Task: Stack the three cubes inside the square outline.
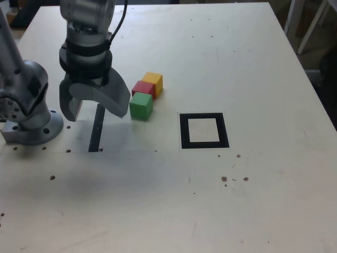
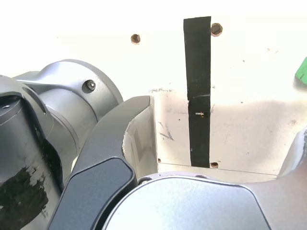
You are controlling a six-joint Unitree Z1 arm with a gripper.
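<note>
- You will find no brand, label or readable writing on the cubes, the outline or the arm in either view.
- Your gripper (image 1: 97, 108) hangs at the exterior view's left, above the table (image 1: 158, 211), pointing down with its jaws wide apart and nothing between them.
- Under the gripper lies a narrow black strip (image 1: 96, 134); its long axis runs almost straight away from the camera in the exterior view, and in the wrist view the strip (image 2: 199, 91) shows between the two jaws.
- The green cube (image 1: 140, 106), red cube (image 1: 143, 88) and yellow cube (image 1: 153, 82) sit on the table in a short row, each touching the next.
- The long axis of this row goes diagonally: green is nearest the camera, yellow is farthest and more to the exterior view's right.
- The green cube is just beside the gripper's jaw on the exterior view's right; I cannot tell if they touch.
- In the wrist view only a small green edge (image 2: 301, 72) appears at the border of the picture.
- The square outline (image 1: 204, 130) lies flat, to the exterior view's right of the cubes and apart from them, its sides nearly parallel to the table edges.
- All three cubes are outside the outline and none is stacked.
</note>
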